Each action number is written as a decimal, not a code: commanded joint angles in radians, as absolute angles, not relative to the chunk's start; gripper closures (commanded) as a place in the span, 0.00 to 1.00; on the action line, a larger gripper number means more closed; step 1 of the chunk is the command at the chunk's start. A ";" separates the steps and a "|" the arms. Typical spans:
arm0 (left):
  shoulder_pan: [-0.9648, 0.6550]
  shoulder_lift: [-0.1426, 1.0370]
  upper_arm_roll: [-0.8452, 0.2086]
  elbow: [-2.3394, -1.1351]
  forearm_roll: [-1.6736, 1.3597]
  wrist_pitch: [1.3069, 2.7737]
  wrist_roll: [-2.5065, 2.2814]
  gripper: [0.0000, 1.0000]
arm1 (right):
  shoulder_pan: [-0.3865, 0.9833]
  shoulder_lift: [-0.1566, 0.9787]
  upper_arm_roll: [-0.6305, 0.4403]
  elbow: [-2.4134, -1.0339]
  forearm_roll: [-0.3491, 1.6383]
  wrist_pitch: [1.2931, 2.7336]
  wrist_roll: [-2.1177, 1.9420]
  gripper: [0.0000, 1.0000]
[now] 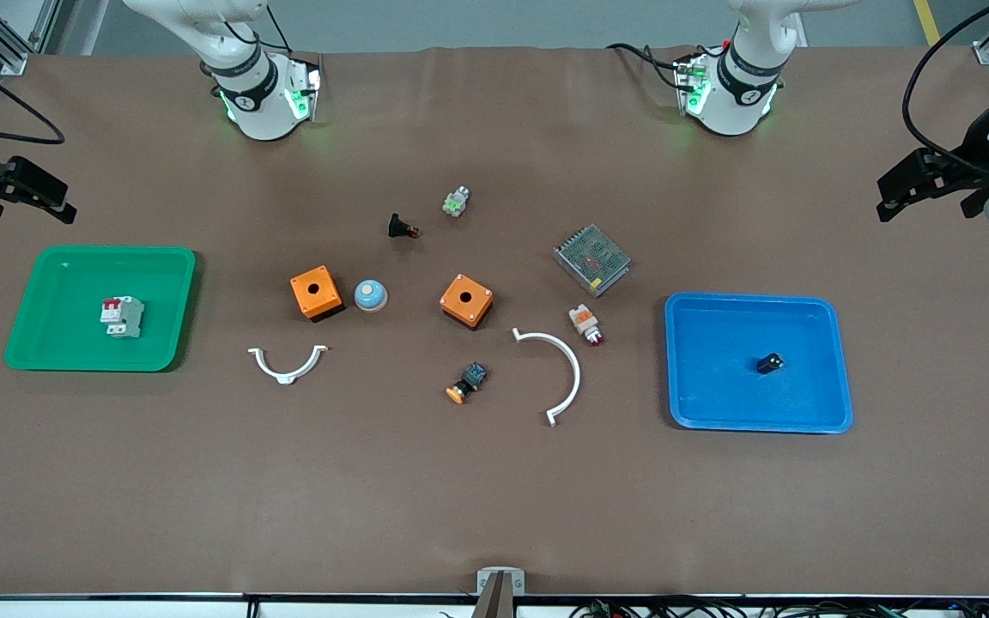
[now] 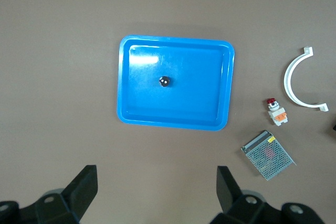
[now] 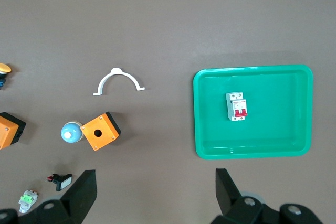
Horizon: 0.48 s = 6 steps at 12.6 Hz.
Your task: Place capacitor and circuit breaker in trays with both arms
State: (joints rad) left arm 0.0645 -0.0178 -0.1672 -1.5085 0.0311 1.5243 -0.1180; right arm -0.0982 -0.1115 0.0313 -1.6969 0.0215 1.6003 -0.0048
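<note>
The capacitor (image 1: 770,363) (image 2: 164,81), a tiny black cylinder, lies in the blue tray (image 1: 829,403) (image 2: 142,114) toward the left arm's end of the table. The white-grey circuit breaker (image 1: 122,317) (image 3: 237,106) with red levers lies in the green tray (image 1: 48,343) (image 3: 210,135) toward the right arm's end. My left gripper (image 1: 924,196) (image 2: 156,182) hangs high over bare table beside the blue tray, open and holding nothing. High over bare table beside the green tray, my right gripper (image 1: 27,202) (image 3: 156,182) is open and empty too.
Between the trays lie two orange boxes (image 1: 316,292) (image 1: 466,300), a blue-white dome (image 1: 370,295), a metal mesh unit (image 1: 591,259), a white-orange part (image 1: 585,324), two white curved clamps (image 1: 287,364) (image 1: 559,369), an orange-capped switch (image 1: 467,384), a red-tipped black part (image 1: 400,227) and a green-white part (image 1: 456,202).
</note>
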 commanded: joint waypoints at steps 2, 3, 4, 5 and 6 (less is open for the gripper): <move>0.064 -0.023 -0.169 -1.503 0.026 1.508 -0.114 0.00 | -0.086 -0.107 0.026 -1.689 0.026 1.601 0.002 0.00; 0.064 -0.021 -0.169 -1.505 0.025 1.508 -0.114 0.00 | -0.086 -0.107 0.026 -1.689 0.026 1.601 0.002 0.00; 0.064 -0.021 -0.169 -1.505 0.025 1.508 -0.114 0.00 | -0.086 -0.107 0.026 -1.689 0.026 1.601 0.002 0.00; 0.063 -0.021 -0.169 -1.505 0.022 1.508 -0.114 0.00 | -0.086 -0.107 0.026 -1.689 0.026 1.601 0.003 0.00; 0.061 -0.020 -0.170 -1.505 0.018 1.508 -0.114 0.00 | -0.086 -0.107 0.026 -1.689 0.026 1.600 0.003 0.00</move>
State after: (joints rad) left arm 0.0637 -0.0178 -0.1674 -1.5085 0.0311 1.5213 -0.1180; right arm -0.0981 -0.1114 0.0313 -1.6969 0.0215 1.6003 -0.0048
